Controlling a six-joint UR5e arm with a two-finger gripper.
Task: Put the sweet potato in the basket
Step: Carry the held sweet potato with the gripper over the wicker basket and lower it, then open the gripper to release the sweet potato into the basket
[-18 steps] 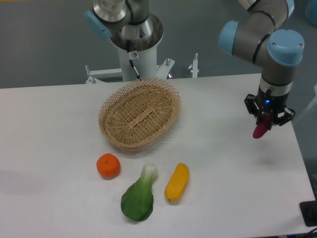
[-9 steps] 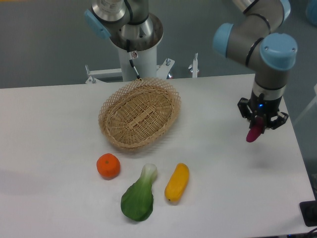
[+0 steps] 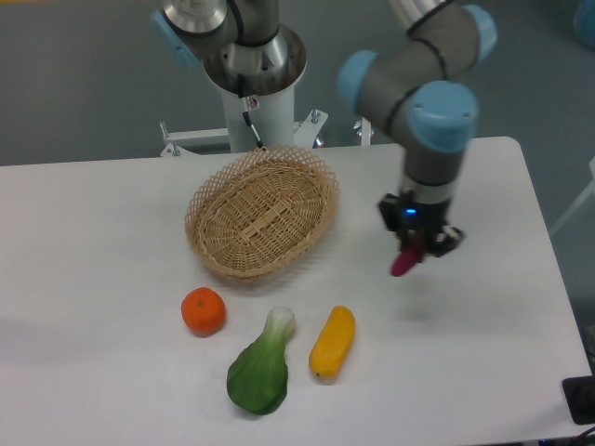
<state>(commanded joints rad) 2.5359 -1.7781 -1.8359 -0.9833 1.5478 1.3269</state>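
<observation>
Since the earlier frames the arm has swung left across the table, carrying its load from the right edge toward the middle, so the gripper now hangs between the table's right side and the basket. In the single fixed camera view, the fingers are closed around the upper part of the sweet potato, which hangs tilted below them, clear of the white table. The basket lies to the left and a little farther back, well apart from the tuber and with nothing inside it. Nearer the camera sit an orange fruit, a bok choy and a yellow squash, all outside the likely path. The step in hand appears to be the carry to the basket. To do it well, the arm should probably hold its height until the dangling tip has passed over the looped rim, since that rim stands proud of the table and a low pass could knock the basket aside. Centring over the woven floor before lowering and opening would let the tuber settle rather than roll out.
</observation>
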